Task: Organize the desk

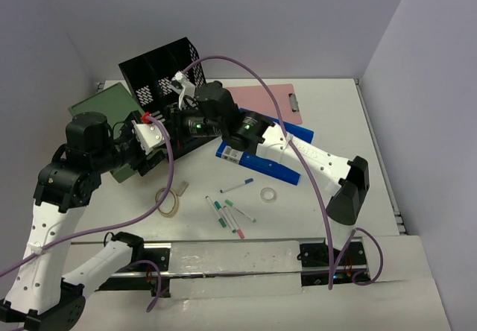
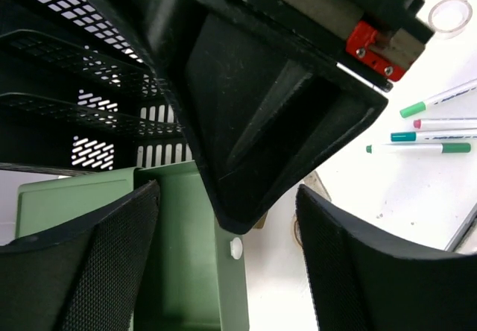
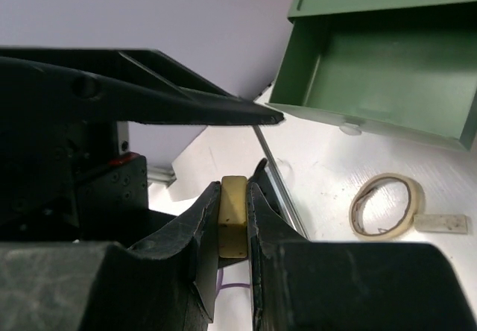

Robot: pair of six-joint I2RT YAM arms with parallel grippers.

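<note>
On the white desk [image 1: 373, 122], my right gripper [image 3: 234, 197] is shut on a small yellowish block [image 3: 233, 215], held upright between its fingers. In the top view the right gripper [image 1: 168, 125] reaches left, close to the left gripper [image 1: 151, 139], beside the open green drawer box [image 1: 103, 106]. My left gripper [image 2: 227, 193] is open with its mesh pads [image 2: 93, 264] spread wide. The right arm's black finger [image 2: 246, 122] hangs just in front of them, over the drawer's front edge [image 2: 223, 271]. The drawer [image 3: 380, 55] looks empty where it shows.
A black mesh organizer [image 1: 165, 68] stands at the back beside a pink clipboard [image 1: 272, 100]. A blue box [image 1: 261, 159] lies mid-desk. Several pens [image 1: 231, 213], a masking tape roll [image 1: 168, 200], a clear tape roll [image 1: 268, 194] and a small white eraser [image 1: 181, 186] lie in front.
</note>
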